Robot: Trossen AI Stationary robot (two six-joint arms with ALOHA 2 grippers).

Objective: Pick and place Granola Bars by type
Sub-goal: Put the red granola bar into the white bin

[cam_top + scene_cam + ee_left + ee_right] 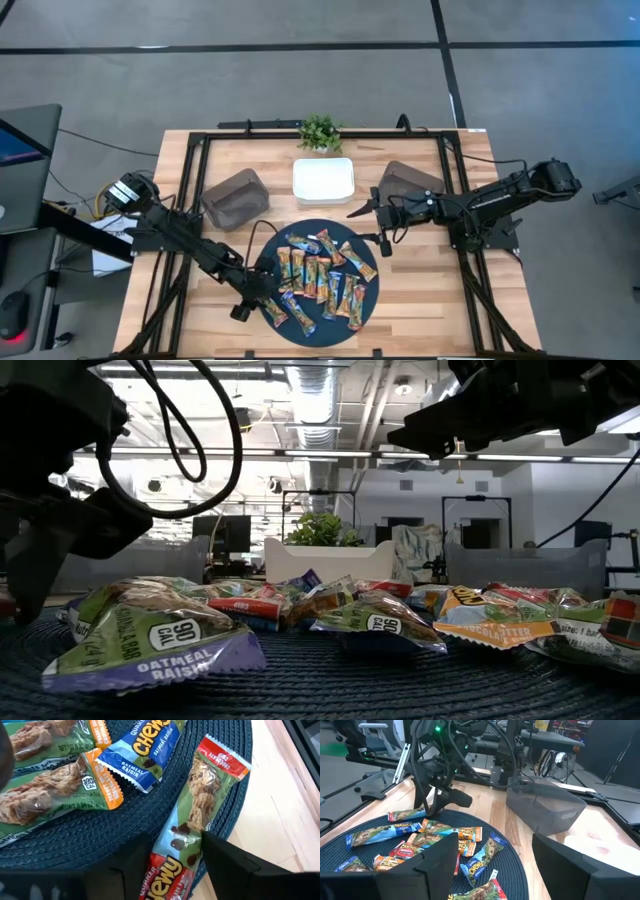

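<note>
Barely started: the Granola Bars (322,279) all sat piled on the dark round mat (372,301) near the worktop (430,320) front edge, and neither grey bin (234,197) nor the white tray (323,181) showed any bars inside from above, so all the sorting was left. Left end effector (172,857) was down at the mat's front-left edge, fingers part open, straddling a red-and-green chocolate chip bar (200,800), one finger at either long side; couldn't tell if they'd made contact, and the bar lay flat on the mat, not lifted. Right end effector (383,226) hovered part open and empty above the mat's far right edge, just in front of the right bin (408,180).
</note>
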